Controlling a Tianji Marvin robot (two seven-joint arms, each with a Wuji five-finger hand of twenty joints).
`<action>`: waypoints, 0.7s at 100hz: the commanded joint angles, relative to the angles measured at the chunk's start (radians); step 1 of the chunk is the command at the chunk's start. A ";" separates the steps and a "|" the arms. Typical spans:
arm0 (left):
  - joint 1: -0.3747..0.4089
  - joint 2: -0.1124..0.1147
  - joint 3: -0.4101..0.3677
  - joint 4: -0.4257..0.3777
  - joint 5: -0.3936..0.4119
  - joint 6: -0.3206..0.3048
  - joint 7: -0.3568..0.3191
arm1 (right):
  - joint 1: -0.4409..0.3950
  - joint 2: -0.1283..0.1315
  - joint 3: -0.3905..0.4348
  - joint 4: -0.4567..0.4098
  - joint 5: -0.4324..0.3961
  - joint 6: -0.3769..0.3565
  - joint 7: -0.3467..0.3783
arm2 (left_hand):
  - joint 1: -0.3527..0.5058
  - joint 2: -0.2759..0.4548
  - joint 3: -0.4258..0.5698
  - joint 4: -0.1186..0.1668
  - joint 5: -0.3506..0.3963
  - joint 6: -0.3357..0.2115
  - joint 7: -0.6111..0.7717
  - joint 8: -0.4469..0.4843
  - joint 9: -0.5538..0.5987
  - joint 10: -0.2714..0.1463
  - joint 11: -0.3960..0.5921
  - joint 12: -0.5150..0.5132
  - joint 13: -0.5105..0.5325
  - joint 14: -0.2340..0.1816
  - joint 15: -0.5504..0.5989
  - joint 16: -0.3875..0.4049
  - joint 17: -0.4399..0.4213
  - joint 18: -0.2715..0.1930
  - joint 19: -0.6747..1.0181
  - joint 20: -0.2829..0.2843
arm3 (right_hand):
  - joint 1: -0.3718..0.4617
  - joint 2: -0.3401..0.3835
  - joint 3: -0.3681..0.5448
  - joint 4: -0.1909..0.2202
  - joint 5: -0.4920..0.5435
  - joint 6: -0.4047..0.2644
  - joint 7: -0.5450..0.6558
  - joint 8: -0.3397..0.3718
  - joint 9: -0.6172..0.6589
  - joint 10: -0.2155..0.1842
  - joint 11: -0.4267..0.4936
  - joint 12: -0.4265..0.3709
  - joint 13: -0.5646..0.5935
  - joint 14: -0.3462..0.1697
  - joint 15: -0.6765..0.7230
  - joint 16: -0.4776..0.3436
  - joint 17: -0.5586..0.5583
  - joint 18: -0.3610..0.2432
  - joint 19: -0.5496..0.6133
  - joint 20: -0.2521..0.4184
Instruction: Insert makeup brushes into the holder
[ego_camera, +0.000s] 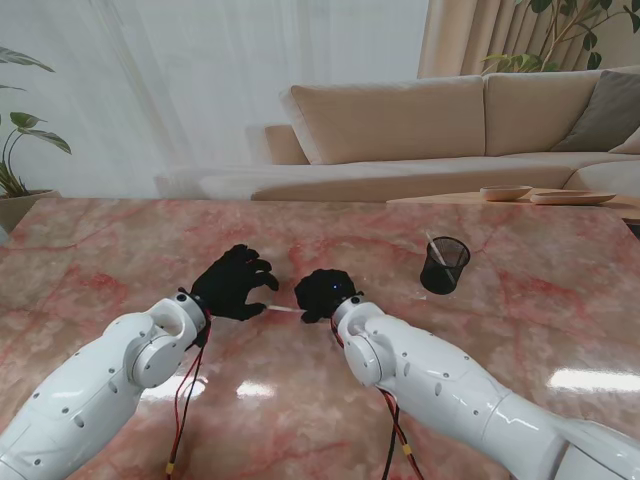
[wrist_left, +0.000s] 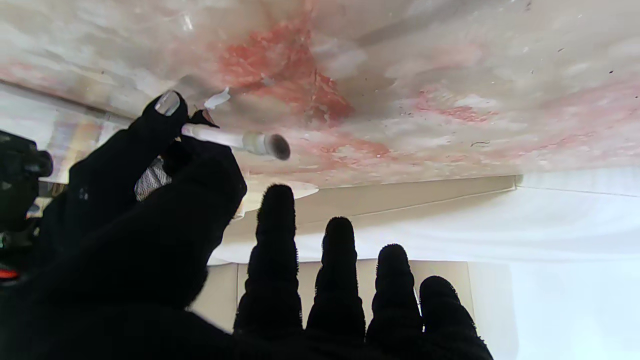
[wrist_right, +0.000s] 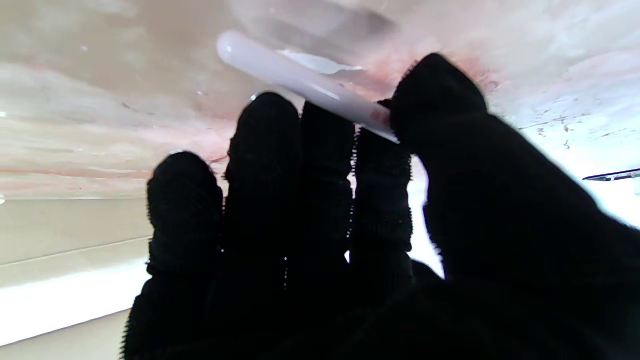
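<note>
Stand view showed a white makeup brush (ego_camera: 283, 309) lying level between the two black-gloved hands, close over the pink marble table (ego_camera: 120, 250), roughly at the middle of the tabletop. Its handle end ran into the right hand (ego_camera: 323, 294), which was clenched around it. In the right wrist view the thumb (wrist_right: 440, 95) pressed the white handle (wrist_right: 300, 82) against the index finger, with the rounded handle tip sticking out past the fingers.

From the left wrist view, the brush's silver ferrule and dark bristle tip (wrist_left: 272, 144) jutted free beyond the other hand's pinch, just off the marble. The left hand (ego_camera: 235, 282) sat beside the brush at about nine o'clock from the right hand, its four fingers (wrist_left: 274, 240) spread apart and its thumb (wrist_left: 200, 200) near the shaft; I could not tell whether that thumb touched the brush.

A black mesh holder (ego_camera: 444, 265) stood upright on the table at about two o'clock from the right hand, well apart from it, with one pale brush (ego_camera: 436, 249) already leaning inside. Beyond the table's far edge, at twelve o'clock, stood a beige sofa (ego_camera: 400, 120).
</note>
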 joint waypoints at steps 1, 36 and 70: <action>0.013 -0.003 -0.015 -0.021 -0.023 -0.009 -0.006 | -0.009 0.006 0.008 -0.009 0.004 0.011 0.022 | -0.054 -0.029 0.007 0.024 -0.044 0.051 -0.119 -0.096 -0.054 -0.007 -0.025 -0.031 -0.024 0.005 -0.048 -0.014 -0.005 0.008 -0.053 -0.026 | 0.055 0.021 0.100 -0.014 0.075 -0.080 0.091 0.043 0.068 0.041 0.040 -0.008 0.064 -0.014 -0.001 0.009 0.017 -0.003 0.018 0.024; 0.105 -0.030 -0.133 -0.109 -0.176 -0.001 -0.001 | -0.065 0.033 0.105 -0.093 0.011 0.030 0.040 | -0.125 -0.024 -0.174 0.012 -0.045 0.122 -0.321 -0.215 -0.092 0.004 -0.091 -0.097 -0.038 -0.004 -0.116 -0.046 -0.006 0.022 -0.056 -0.048 | 0.056 0.016 0.101 -0.016 0.079 -0.083 0.094 0.040 0.075 0.041 0.045 -0.017 0.076 -0.015 -0.015 0.010 0.035 -0.003 0.008 0.029; 0.165 -0.036 -0.193 -0.125 -0.179 0.025 0.039 | -0.235 0.065 0.383 -0.326 0.037 0.051 0.023 | -0.110 -0.006 -0.200 0.025 -0.037 0.140 -0.339 -0.226 -0.096 0.008 -0.101 -0.097 -0.044 -0.004 -0.127 -0.047 -0.008 0.025 -0.061 -0.054 | 0.062 0.008 0.107 -0.015 0.079 -0.064 0.094 0.031 0.071 0.048 0.044 -0.024 0.073 -0.014 -0.044 0.010 0.038 0.006 -0.008 0.031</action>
